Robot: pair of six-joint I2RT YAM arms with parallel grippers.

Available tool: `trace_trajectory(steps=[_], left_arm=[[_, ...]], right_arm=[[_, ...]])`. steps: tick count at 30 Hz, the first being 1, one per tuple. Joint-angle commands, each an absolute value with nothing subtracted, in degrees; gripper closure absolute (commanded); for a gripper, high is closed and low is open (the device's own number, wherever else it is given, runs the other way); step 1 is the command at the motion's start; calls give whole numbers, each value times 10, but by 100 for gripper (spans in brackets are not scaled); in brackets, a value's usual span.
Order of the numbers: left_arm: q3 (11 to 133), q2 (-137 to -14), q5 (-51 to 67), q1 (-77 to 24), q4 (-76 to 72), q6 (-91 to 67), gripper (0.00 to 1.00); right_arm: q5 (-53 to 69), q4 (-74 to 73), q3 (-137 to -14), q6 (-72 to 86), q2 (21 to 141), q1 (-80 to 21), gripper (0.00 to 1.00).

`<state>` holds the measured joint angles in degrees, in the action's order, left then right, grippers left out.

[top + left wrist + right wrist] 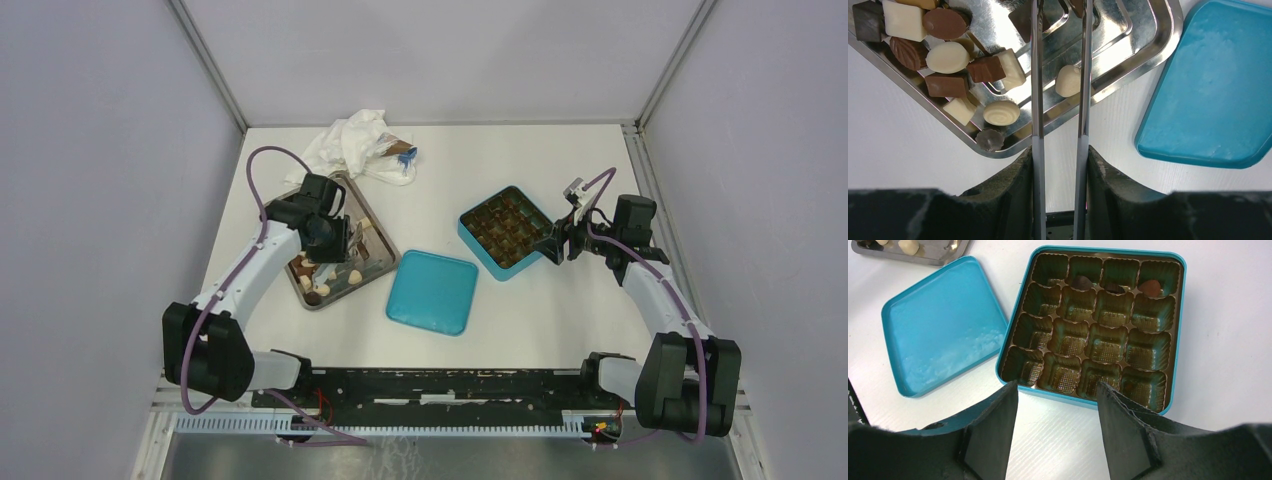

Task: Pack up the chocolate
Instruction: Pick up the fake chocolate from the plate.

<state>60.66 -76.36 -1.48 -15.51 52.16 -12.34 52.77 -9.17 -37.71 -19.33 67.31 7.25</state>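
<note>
Apparently the left gripper [1059, 156] pinches tongs [1037, 75], tips cut off above; right gripper [1057, 388] stands wide.

A white table [520, 150] with a faintly ribbed top stands inside an enclosure of plain pale grey panels: left wall [100, 150], back wall [430, 50], right wall [770, 150]. Silver metal posts [207, 62] run up both rear corners. Illumination is even and diffuse; shadows are soft.
</note>
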Motion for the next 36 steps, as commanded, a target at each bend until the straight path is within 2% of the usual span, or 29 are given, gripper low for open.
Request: trace_trajectory(steps=[1,23,27,33,36], left_arm=[[608,-772,-28,-158,508,-137,56],[639,-828,-34,-159,497,-131,57],[641,-826,-33,-159,496,-133,67],[641,-804,-36,-159,499,-139,88],[640,-792,-41,-159,502,-141,95]], right_arm=[[543,-87,-401,-200,673,75,35],[543,-88,-402,-200,672,74,35],[543,-88,-402,-200,673,74,35],[543,-88,-402,-200,673,75,35],[543,-89,-402,-200,675,74,35]])
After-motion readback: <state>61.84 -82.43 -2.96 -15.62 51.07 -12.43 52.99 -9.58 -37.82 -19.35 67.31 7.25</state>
